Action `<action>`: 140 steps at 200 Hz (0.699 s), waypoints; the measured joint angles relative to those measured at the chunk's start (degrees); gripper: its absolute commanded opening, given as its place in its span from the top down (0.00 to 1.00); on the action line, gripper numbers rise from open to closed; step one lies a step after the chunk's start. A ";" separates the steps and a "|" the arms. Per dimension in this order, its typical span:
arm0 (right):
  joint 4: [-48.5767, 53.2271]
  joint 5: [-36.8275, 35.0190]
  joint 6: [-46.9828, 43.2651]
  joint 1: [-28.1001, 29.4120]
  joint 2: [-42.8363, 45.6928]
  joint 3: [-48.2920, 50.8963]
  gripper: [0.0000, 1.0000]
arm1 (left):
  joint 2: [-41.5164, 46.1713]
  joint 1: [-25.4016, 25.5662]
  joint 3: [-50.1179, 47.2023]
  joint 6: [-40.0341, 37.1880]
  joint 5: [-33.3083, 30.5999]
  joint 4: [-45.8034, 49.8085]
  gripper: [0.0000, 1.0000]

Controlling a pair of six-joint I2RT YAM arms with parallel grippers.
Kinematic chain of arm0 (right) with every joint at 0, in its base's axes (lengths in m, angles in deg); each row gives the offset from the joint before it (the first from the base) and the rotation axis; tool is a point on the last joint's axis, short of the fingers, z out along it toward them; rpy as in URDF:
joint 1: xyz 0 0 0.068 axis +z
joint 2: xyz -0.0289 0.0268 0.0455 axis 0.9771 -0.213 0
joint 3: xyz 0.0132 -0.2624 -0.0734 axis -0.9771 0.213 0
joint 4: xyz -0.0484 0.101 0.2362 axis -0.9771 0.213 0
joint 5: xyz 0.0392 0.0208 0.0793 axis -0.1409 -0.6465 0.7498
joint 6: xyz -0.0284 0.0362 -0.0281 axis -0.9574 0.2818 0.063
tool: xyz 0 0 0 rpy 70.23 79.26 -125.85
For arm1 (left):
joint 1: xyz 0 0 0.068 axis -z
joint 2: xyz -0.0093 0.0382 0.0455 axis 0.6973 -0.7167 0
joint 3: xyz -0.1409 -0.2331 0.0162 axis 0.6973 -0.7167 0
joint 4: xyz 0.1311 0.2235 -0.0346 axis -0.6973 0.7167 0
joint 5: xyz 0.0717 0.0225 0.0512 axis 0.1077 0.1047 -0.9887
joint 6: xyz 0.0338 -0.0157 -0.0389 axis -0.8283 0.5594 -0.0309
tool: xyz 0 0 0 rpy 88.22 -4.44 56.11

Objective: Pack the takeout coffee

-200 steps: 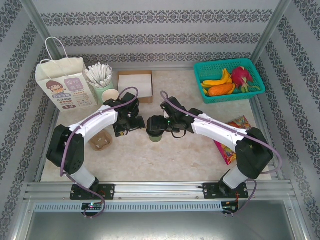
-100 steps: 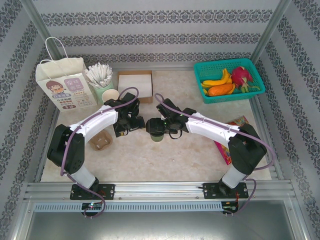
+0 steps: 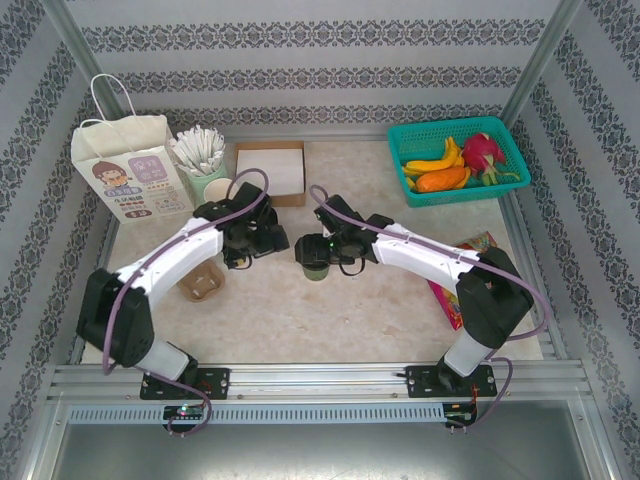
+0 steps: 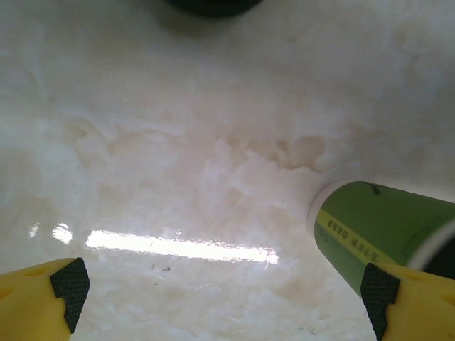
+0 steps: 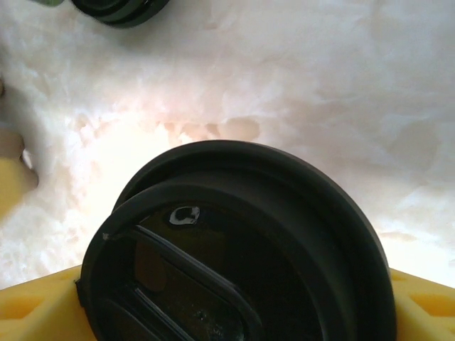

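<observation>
The takeout coffee (image 3: pixel 315 270), an olive-green paper cup with a black lid (image 5: pixel 242 256), stands upright at mid-table. My right gripper (image 3: pixel 315 252) is over it, one yellow finger (image 5: pixel 43 305) on each side of the lid (image 5: pixel 234 305). The lid hides the pads, so contact is not visible. My left gripper (image 3: pixel 268 242) stands open just left of the cup. In the left wrist view the cup's side (image 4: pixel 384 227) lies by the right finger (image 4: pixel 412 312), with bare table between the jaws (image 4: pixel 227 298). The paper bag (image 3: pixel 130 170) stands at the back left.
A pale green cup of white sticks (image 3: pixel 200 155), stacked cream cups (image 3: pixel 222 190) and a white box (image 3: pixel 270 168) line the back. A brown cup carrier (image 3: pixel 202 283) lies left. A green fruit basket (image 3: pixel 458 160) sits back right, with a snack packet (image 3: pixel 470 270) nearer.
My right gripper has lowered slightly over the cup and its fingers have drawn in around the lid. My left arm has shifted slightly back and left. The cup has stayed put.
</observation>
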 measured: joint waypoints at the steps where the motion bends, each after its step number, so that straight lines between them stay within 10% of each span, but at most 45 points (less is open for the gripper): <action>1: 0.02 0.02 -0.04 -0.07 0.00 -0.02 0.19 | 0.37 0.00 -0.04 0.00 -0.17 -0.07 0.00; 140: 8.63 2.95 -10.16 -22.86 -15.32 -22.97 0.20 | 15.23 -4.07 -4.48 -0.68 -8.72 -3.85 0.00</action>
